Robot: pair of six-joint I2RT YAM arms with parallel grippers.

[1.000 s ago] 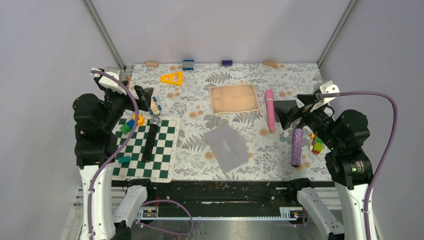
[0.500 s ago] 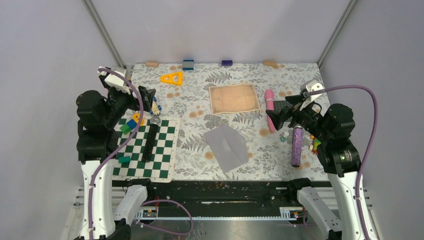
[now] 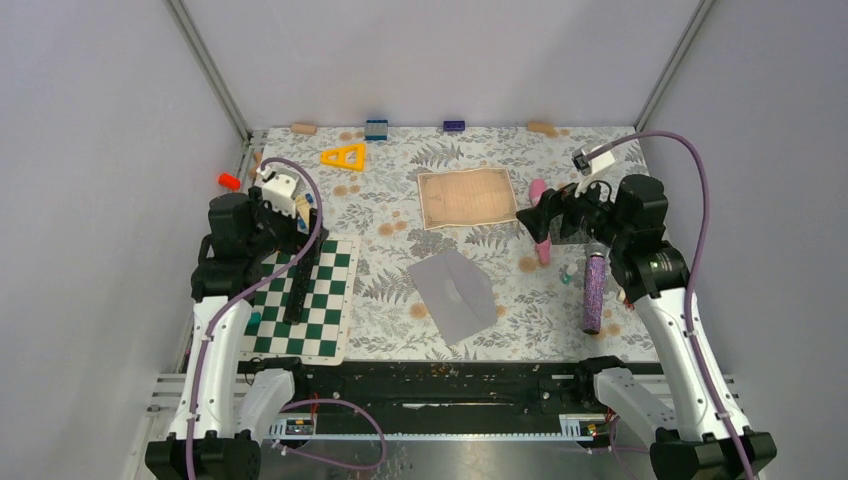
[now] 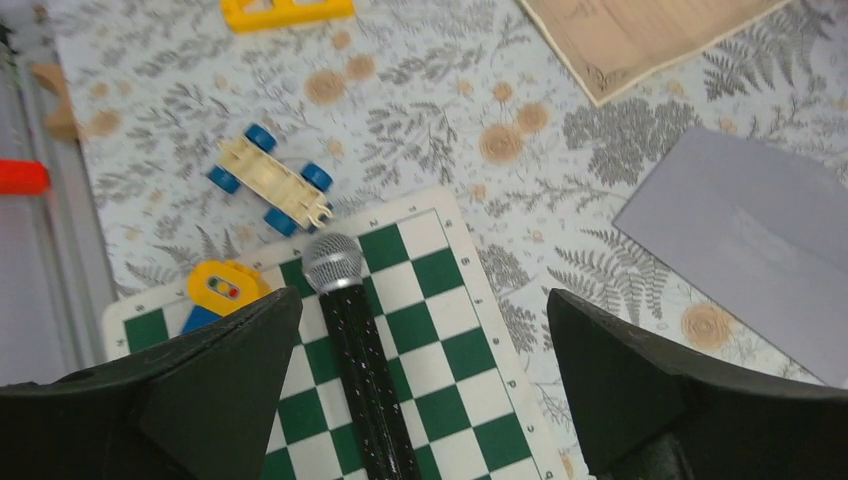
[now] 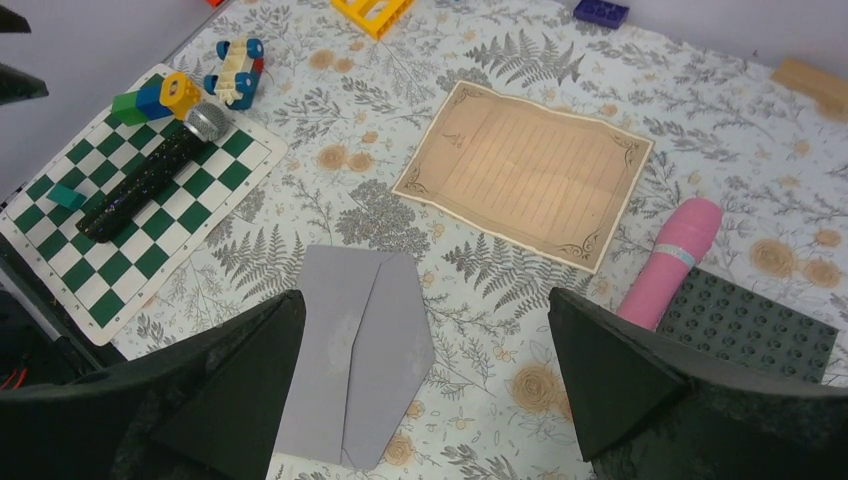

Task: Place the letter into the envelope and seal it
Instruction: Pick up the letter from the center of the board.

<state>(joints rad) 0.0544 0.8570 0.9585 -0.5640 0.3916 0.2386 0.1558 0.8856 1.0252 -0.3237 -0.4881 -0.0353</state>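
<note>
Where you look for writing: faint ruled lines on the letter, nothing you can read; chessboard margin marks too small
Letter: flat, middle of the table, toward its far edge
Envelope: flat, flap folded out, nearer the front edge, apart from the letter
Left gripper: jaws wide, empty, over the microphone
Right gripper: jaws wide, empty, over the pink cylinder
Since a second ago: your arms swung inward; letter and envelope unmoved
</note>
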